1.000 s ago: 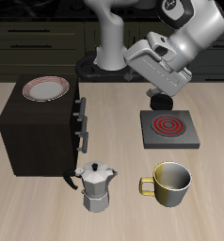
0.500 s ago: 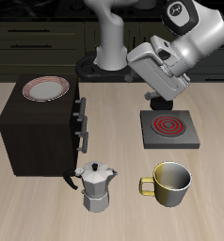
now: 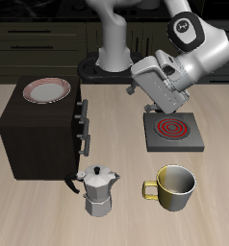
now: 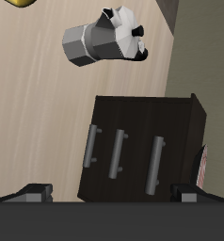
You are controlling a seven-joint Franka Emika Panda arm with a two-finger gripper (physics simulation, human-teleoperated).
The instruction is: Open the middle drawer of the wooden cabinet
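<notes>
- The wooden cabinet (image 3: 39,135) stands at one side of the table, its drawer face turned toward the hotplate (image 3: 172,131), and all three drawers look shut flush.
- The middle drawer (image 3: 82,123) sits between the top and bottom ones; in the wrist view its handle (image 4: 117,152) is the centre bar of three alike.
- Our gripper (image 3: 150,85) hangs in the air above the hotplate's back edge, well apart from the cabinet. We hold nothing, and the claw stands wide open: both fingertips show far apart in the wrist view.
- A plate (image 3: 46,91) rests on the cabinet top; a moka pot (image 3: 97,189) stands just beside the cabinet's front corner, with a yellow mug (image 3: 173,187) farther along the front edge.
- Risks, as we judge them: the handles are close and identical, so a small height error would catch the wrong drawer.
- A low approach could clip the moka pot, and a hard pull might drag the cabinet and shake the plate.
</notes>
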